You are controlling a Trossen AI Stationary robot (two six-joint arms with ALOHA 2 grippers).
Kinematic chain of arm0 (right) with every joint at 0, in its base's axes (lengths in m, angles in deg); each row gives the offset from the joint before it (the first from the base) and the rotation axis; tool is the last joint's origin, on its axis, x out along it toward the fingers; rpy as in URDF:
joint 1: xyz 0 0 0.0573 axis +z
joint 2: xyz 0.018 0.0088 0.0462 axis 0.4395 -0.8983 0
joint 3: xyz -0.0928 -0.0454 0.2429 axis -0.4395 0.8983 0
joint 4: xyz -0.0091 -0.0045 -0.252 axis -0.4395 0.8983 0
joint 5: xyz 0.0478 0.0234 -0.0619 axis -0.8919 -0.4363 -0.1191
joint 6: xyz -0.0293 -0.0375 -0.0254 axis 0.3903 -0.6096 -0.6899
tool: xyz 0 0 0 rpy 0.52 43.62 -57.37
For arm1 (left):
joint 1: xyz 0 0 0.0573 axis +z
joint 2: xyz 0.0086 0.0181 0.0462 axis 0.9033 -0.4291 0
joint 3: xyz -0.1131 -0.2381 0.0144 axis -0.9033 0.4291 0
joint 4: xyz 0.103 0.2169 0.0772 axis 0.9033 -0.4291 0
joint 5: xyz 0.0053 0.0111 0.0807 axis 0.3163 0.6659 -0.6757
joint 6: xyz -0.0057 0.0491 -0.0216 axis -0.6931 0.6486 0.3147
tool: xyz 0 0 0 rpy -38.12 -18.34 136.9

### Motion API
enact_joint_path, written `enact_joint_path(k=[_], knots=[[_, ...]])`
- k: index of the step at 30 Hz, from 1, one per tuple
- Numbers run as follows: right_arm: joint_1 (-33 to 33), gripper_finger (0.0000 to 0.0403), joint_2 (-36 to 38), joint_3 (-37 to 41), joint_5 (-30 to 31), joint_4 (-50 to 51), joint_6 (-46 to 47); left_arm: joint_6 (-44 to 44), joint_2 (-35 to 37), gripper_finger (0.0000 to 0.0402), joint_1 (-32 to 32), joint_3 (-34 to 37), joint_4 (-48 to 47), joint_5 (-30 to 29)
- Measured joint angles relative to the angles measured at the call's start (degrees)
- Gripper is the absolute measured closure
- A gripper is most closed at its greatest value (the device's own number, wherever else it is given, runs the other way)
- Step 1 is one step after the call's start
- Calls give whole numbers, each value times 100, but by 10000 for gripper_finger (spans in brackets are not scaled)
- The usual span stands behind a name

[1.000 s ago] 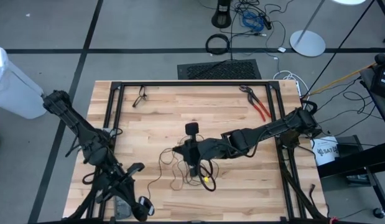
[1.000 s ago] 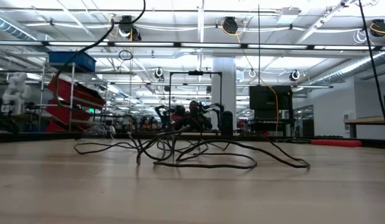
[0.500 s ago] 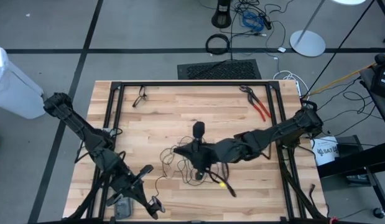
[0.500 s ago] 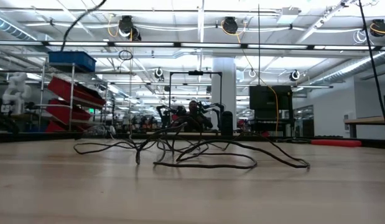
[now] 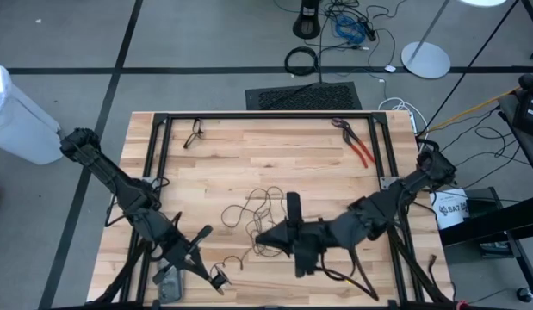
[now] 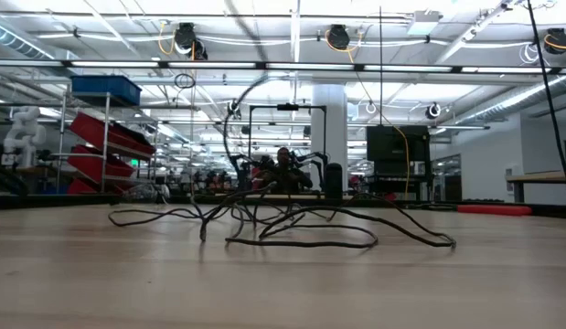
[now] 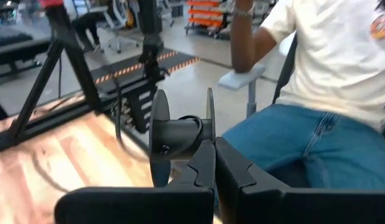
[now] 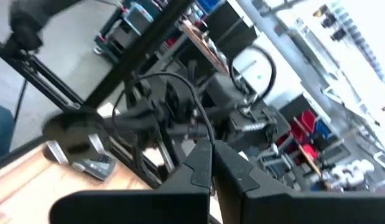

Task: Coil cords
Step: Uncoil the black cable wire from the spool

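One cord (image 5: 259,213), tangled, no single axis

The left arm runs from the frame's left edge down toward the bottom, its left gripper (image 5: 216,279) low, left of centre, fingers (image 7: 204,168) pressed together. The right arm reaches from the right edge toward bottom centre; the right gripper (image 5: 259,238) is closed too.

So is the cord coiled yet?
No. The cord lies spread in loose, tangled loops on the table.
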Motion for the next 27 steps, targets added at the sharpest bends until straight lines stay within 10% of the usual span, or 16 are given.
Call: enact_joint_path(k=[27], knots=[[848, 398, 4, 6, 1477, 292, 561, 662, 1362, 402, -314, 0, -667, -659]])
